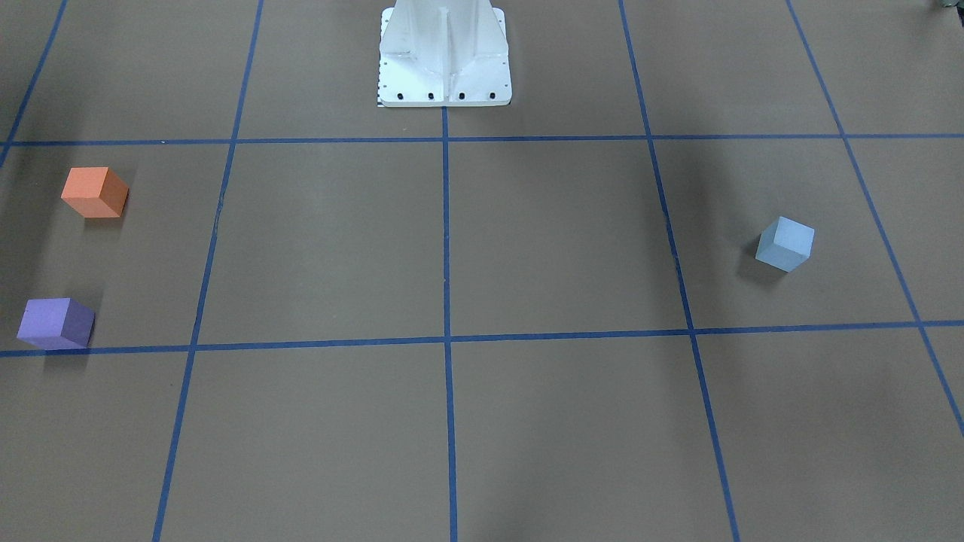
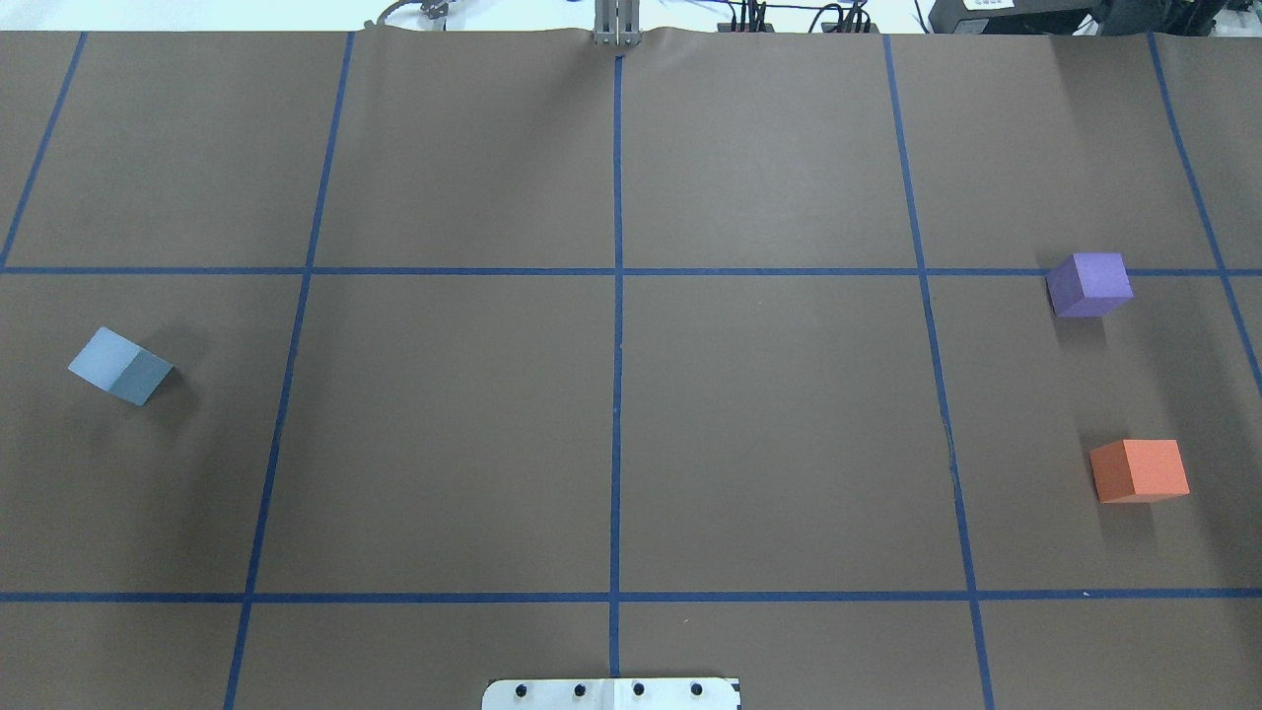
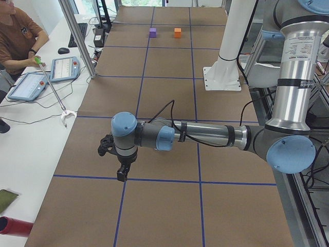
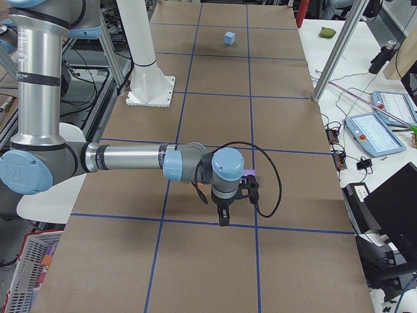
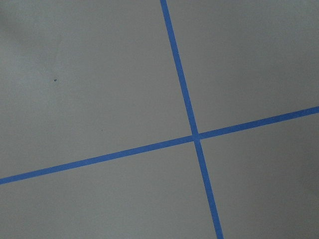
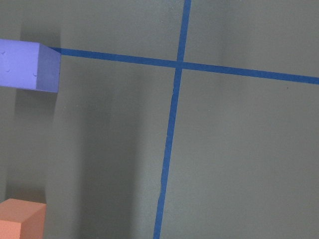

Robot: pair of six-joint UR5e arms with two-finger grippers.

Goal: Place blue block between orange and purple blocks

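Right arm point(image 4: 130, 158) stretched level, jaws down near purple block point(image 2: 1089, 284) — left arm point(image 3: 205, 135) level.

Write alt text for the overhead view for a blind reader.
A brown table with a blue tape grid holds three small blocks; no robot arm shows. A blue block sits alone at far left; at far right a purple block lies beyond an orange block, bare table between them.
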